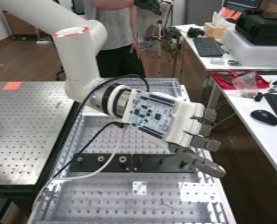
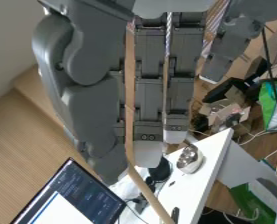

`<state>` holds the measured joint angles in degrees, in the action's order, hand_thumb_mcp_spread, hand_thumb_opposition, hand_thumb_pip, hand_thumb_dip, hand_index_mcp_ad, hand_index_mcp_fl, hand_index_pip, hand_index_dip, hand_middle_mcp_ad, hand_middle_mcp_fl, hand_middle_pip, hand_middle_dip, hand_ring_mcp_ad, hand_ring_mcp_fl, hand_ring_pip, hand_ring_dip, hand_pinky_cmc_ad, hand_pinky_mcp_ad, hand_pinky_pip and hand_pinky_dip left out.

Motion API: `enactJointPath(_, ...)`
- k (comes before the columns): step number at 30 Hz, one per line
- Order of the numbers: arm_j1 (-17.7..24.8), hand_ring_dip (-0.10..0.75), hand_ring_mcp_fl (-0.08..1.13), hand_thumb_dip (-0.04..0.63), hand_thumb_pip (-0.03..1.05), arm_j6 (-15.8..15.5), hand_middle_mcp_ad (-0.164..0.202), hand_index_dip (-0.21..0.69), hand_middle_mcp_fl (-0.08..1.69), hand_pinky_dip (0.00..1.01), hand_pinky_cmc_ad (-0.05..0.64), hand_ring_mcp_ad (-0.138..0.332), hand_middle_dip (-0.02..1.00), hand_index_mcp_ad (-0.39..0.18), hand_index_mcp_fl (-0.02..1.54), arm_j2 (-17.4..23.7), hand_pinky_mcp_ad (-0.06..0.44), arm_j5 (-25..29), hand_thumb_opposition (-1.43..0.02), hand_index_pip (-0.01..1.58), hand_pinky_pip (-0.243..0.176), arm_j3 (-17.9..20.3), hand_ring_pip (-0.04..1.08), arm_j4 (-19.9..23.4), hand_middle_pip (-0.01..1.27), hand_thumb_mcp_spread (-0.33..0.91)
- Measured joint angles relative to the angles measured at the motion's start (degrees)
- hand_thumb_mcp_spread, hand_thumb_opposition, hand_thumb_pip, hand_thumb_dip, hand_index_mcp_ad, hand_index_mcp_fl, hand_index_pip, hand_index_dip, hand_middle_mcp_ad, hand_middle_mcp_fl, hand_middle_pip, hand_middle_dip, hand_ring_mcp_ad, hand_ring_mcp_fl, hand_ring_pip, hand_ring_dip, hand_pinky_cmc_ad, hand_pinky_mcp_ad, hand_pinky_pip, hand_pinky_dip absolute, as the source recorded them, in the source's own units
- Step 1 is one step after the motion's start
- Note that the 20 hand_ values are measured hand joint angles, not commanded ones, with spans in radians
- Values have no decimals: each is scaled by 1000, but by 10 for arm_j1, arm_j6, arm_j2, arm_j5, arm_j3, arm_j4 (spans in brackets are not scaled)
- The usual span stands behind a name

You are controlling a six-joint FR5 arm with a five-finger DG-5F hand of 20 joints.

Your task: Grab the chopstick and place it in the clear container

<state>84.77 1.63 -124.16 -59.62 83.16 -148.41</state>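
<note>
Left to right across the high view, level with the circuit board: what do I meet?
Perforated tabletop → circuit board on the hand → its fingers → black mouse on the right-hand desk.

And over at the high view's right, a black mouse (image 1: 264,117) sits on the white desk (image 1: 258,135), near a red tray (image 1: 222,80), while farther back there's a black keyboard (image 1: 208,47) with a small cardboard box (image 1: 214,32) beyond it. Across at the left, an orange square (image 1: 12,86) lies on the perforated metal tabletop (image 1: 29,135) (bright little patch, that one!). Now the wrist view: a lit screen (image 2: 72,192), an open carton (image 2: 228,117) and, near that, a green bag (image 2: 272,105).
</note>
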Motion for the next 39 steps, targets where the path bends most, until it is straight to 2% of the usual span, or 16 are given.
enactJointPath(8, -2, 457, 927, 222, 468, -67, 40, 21, 1192, 192, 393, 33, 614, -141, 1084, 26, 232, -19, -1061, 812, 82, -36, 91, -79, 476, 658)
enactJointPath(15, 2, 457, 948, 222, 468, -93, 40, 35, 1203, 192, 393, 23, 614, -141, 1098, 64, 230, -23, -1061, 794, 82, -40, 87, -110, 459, 658)
enactJointPath(21, 18, 457, 948, 222, 468, -112, 40, 45, 1204, 192, 393, 24, 614, -145, 1103, 99, 248, -25, -1063, 773, 82, -26, 87, -129, 457, 661)
enactJointPath(30, 82, 457, 962, 222, 464, -155, 44, 45, 1223, 192, 393, 16, 618, -141, 1115, 150, 248, 14, -1066, 759, 80, 6, 87, -140, 454, 656)
enactJointPath(39, 181, 457, 974, 222, 468, -177, 40, 51, 1218, 188, 389, 3, 623, -141, 1134, 176, 244, 122, -1075, 747, 84, 22, 91, -154, 449, 660)
